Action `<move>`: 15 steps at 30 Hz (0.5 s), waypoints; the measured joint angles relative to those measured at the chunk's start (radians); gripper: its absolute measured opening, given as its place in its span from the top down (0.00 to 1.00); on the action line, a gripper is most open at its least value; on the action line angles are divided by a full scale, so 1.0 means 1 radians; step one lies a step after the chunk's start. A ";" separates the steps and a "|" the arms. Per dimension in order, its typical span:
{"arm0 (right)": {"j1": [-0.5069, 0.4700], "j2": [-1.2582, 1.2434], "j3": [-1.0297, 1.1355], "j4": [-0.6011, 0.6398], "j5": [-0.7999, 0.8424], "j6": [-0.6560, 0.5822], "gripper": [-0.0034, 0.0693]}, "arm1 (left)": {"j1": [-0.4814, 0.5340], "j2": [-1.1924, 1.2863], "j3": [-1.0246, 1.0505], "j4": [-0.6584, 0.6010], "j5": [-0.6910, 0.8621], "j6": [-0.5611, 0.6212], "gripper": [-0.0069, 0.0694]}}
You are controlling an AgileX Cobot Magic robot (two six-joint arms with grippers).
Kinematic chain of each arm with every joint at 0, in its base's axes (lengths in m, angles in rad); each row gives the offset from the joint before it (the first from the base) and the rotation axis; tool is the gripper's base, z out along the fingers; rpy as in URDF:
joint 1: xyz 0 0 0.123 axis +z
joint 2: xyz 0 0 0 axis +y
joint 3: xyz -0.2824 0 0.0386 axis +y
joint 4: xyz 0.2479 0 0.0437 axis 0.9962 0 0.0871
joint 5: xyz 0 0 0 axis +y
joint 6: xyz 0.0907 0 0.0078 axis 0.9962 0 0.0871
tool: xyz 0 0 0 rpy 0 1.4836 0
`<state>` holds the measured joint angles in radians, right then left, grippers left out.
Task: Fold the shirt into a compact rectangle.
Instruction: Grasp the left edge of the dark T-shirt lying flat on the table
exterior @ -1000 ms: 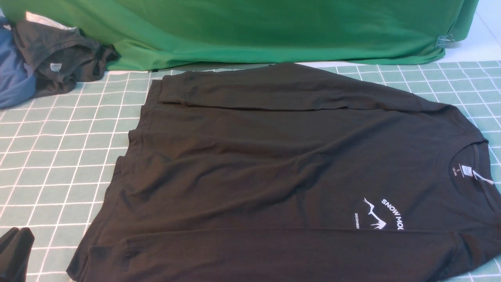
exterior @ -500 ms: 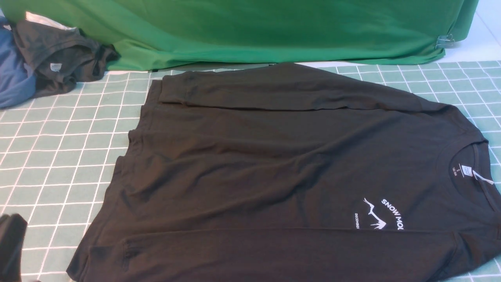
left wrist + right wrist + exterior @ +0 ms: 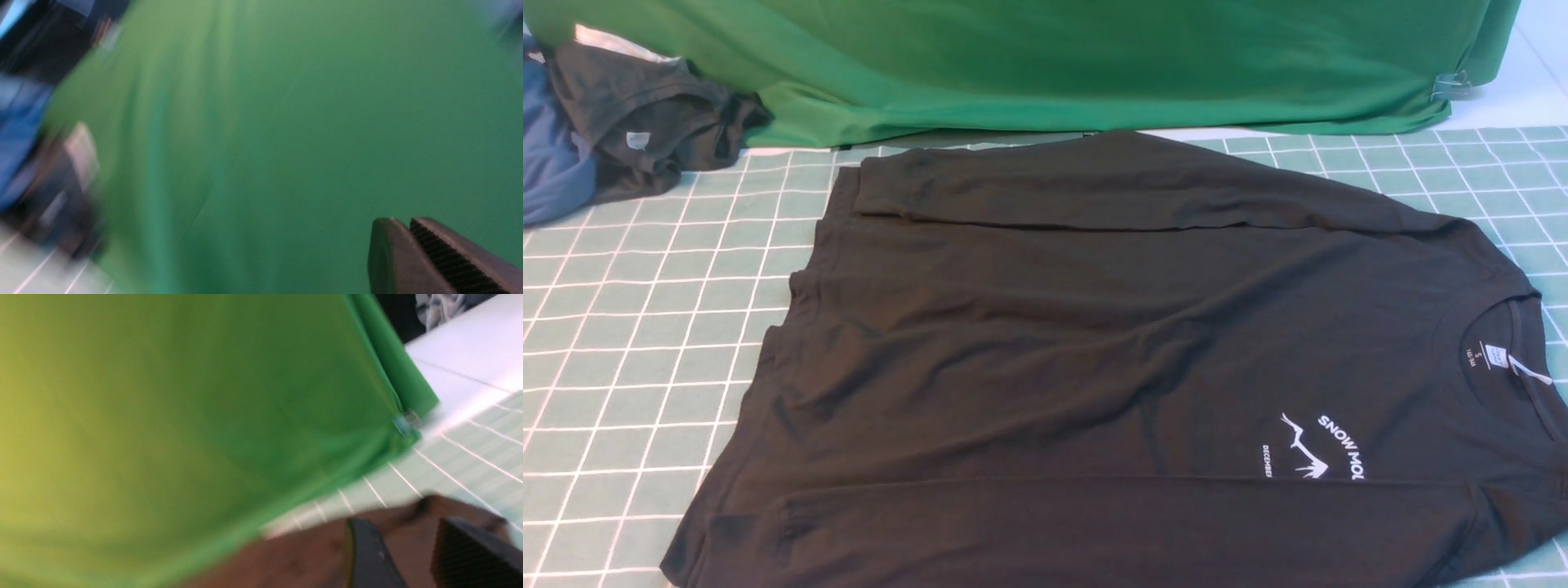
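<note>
The black shirt [image 3: 1013,367] lies spread on the gridded table covering [image 3: 621,310], chest print [image 3: 1313,457] upward, both sleeves laid inward over the body and the neck opening toward the robot's right. The left gripper [image 3: 408,222] has its fingertips together with nothing visible between them; the right gripper [image 3: 402,526] has its fingertips apart, no fabric seen clamped in it. Principal risk: the near sleeve [image 3: 1127,523] runs out of the front view along its lower edge, so the near border of the garment cannot be verified there, and a grasp placed on it may catch the sleeve alone and leave the body layer flat. Second risk: the hem [image 3: 768,359] is stepped and uneven, with diagonal creases across the torso; folding over these as they lie would probably give a skewed, bulky rectangle. Third: the dark cloth shows little contrast between layers, so a shallow pinch could slip or miss one. The loose white cord at the neck label [image 3: 1496,356] could be trapped in a fold. Surroundings: a dark grey garment [image 3: 654,122] and a blue one [image 3: 551,147] lie heaped at the far left, apart from the shirt, and could be brushed by a wide left-arm sweep. The green cloth [image 3: 1094,65] hangs just beyond the far sleeve [image 3: 1054,192] and limits clearance on that side.
</note>
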<state>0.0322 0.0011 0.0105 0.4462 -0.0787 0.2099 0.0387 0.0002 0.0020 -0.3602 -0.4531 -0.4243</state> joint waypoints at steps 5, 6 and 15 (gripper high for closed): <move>0.000 0.000 0.000 0.007 -0.078 0.049 0.62 | 0.000 0.033 -0.188 0.144 0.237 -0.084 0.89; 0.000 0.000 0.000 0.008 -0.099 0.057 0.62 | 0.000 0.082 -0.276 0.175 0.377 -0.089 0.89; 0.067 0.048 -0.248 -0.103 0.169 -0.019 0.85 | 0.000 0.642 -0.595 0.132 1.255 0.250 0.89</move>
<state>0.0992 0.0492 -0.2373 0.3430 0.0906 0.1911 0.0387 0.6421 -0.5930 -0.2278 0.8020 -0.1741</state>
